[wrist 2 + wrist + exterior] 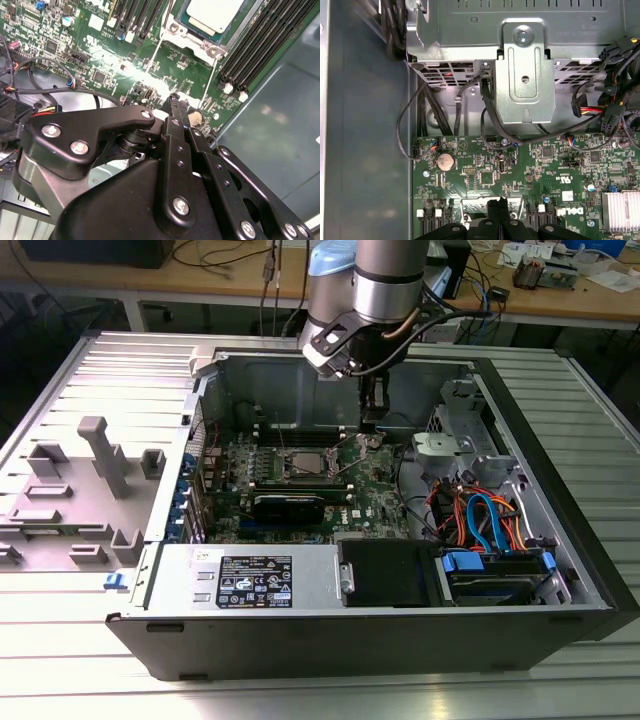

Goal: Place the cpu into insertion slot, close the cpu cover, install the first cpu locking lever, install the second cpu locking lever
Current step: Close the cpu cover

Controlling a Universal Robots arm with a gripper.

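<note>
Pincer (174, 100) pinched together — cpu (212, 12) flat, square, dull silver-grey.

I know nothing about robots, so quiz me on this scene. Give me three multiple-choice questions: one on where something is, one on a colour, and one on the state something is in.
1. Where is the hand?
A. Resting on the floor
B. Low over the motherboard, on the exterior view's right of the cpu
C. Raised far above the computer

2. What colour is the motherboard?
A. Red
B. White
C. Green

3. What state is the cpu in?
A. Lying flat in the insertion slot, silver top up
B. Gripped in the hand
C. Standing on edge

Answers:
1. B: the exterior view shows the hand hanging just above the board beside the socket.
2. C: the board is green in the exterior view and both wrist views.
3. A: the second wrist view shows the silver top seated inside the slot's metal frame, apart from the hand.
</note>
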